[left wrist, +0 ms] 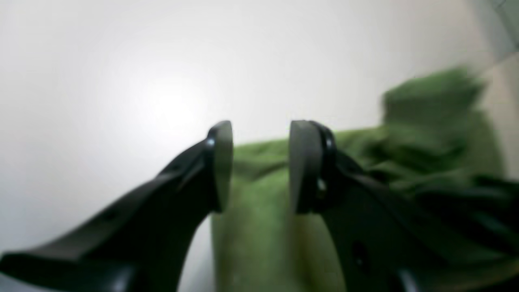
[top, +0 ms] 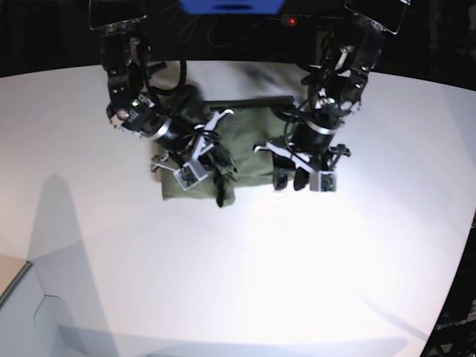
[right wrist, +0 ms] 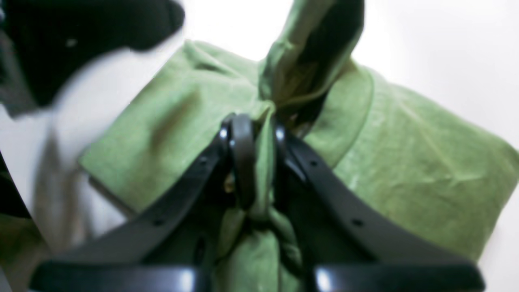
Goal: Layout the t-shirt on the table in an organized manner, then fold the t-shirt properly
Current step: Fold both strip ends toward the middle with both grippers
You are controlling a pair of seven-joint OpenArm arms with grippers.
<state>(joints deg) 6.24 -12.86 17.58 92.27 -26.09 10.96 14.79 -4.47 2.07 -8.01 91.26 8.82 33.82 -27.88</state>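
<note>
The olive-green t-shirt [top: 249,141] lies bunched in a rough rectangle at the back middle of the white table [top: 238,282]. My right gripper [right wrist: 259,162] is shut on a pinched-up ridge of the t-shirt [right wrist: 405,162], with cloth squeezed between its pads and hanging toward the camera. In the base view that right gripper [top: 214,165] is over the shirt's left part. My left gripper [left wrist: 259,166] stands open at the edge of the t-shirt [left wrist: 425,121], nothing clamped between its pads. From the base, the left gripper [top: 291,181] is at the shirt's right front edge.
The other arm's dark body [right wrist: 81,24] shows blurred at the top left of the right wrist view. Both arm bases and a blue object [top: 230,6] stand behind the shirt. The table's curved edge [top: 454,245] runs down the right, with dark space beyond.
</note>
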